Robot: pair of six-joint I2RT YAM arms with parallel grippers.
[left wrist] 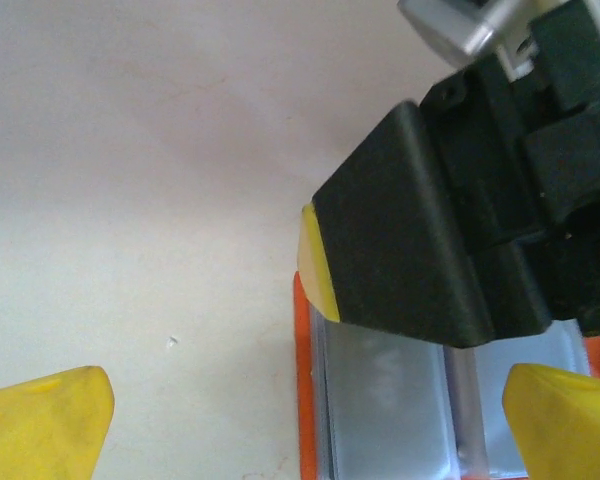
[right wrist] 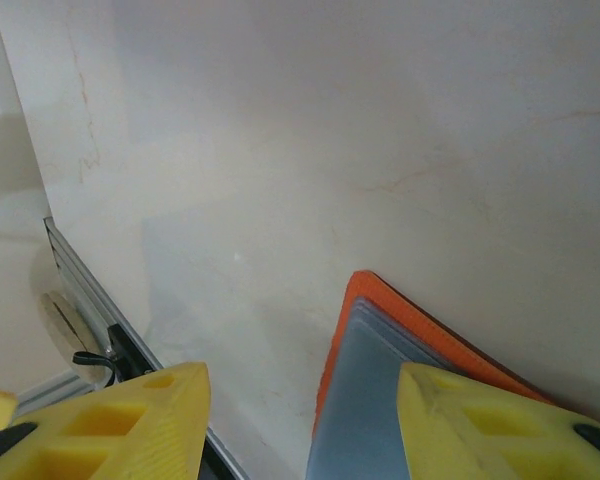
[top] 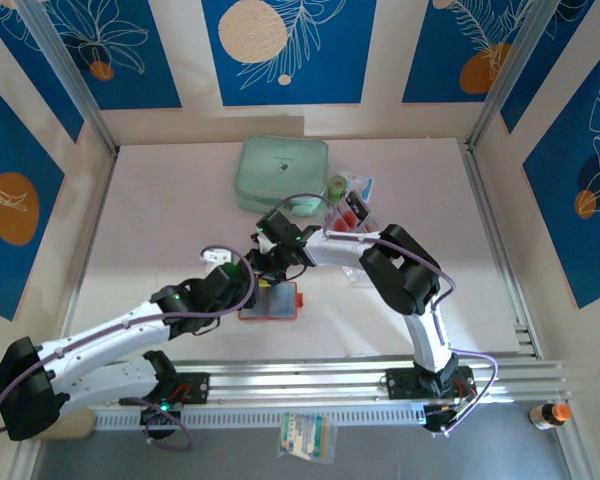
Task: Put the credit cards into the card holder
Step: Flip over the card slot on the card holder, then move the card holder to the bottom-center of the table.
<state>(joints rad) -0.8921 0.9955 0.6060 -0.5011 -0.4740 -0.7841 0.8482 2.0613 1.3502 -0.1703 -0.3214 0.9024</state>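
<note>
The card holder (top: 271, 302), an orange-red wallet, lies open on the table in front of the arm bases with its greyish pockets (left wrist: 380, 400) facing up. My left gripper (left wrist: 305, 425) hovers low over its left edge, open wide with nothing between the fingers; in the top view the left gripper (top: 250, 283) is at the holder's upper left corner. My right gripper (right wrist: 305, 430) is open over a corner of the holder (right wrist: 380, 370), one finger (left wrist: 316, 268) just above the pockets. The credit cards (top: 353, 214) lie behind the right arm by a clear tray.
A mint-green zip case (top: 282, 175) sits at the back centre, with a small green item (top: 337, 185) beside it. The two grippers are very close together over the holder. A metal rail (right wrist: 80, 300) runs along the table's near edge.
</note>
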